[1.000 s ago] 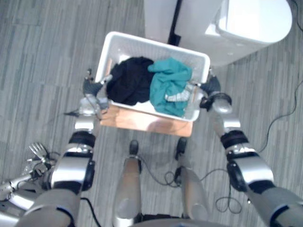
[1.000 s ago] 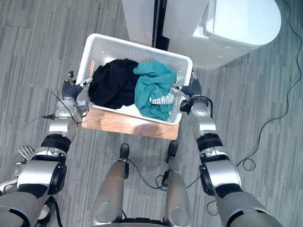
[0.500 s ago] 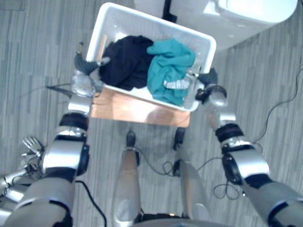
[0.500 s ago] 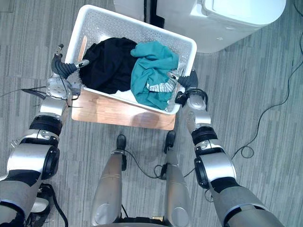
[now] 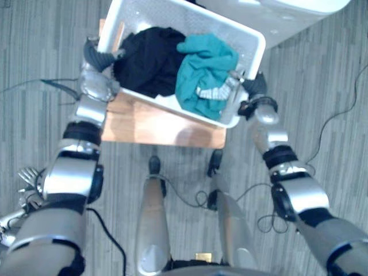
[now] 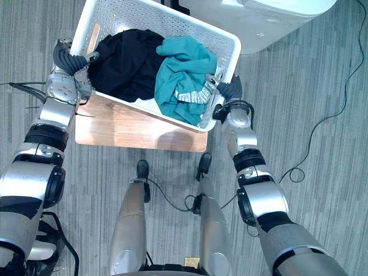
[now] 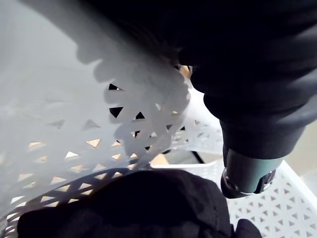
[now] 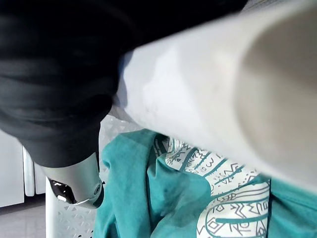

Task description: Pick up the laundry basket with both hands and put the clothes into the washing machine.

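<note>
Left hand (image 6: 64, 56) pinches the nine-o'clock rim of the white perforated plastic laundry basket (image 6: 144, 17) at twelve o'clock; right hand (image 6: 229, 92) pinches its three-o'clock rim. Probably light, springy; end rims suit gripping, soft clothes (image 6: 181, 72) may shift.

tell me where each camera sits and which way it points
Left eye view: on the head, looking down at the laundry basket over the wooden stand; both arms, left robot hand and right robot hand gripping its ends.
Right eye view: beside it, same downward look; washing machine beyond.
Left wrist view: left wrist, along the left thumb to the black garment.
Right wrist view: right wrist, along the right thumb to the teal garment.
Shared: the eye views hold both garments.
</note>
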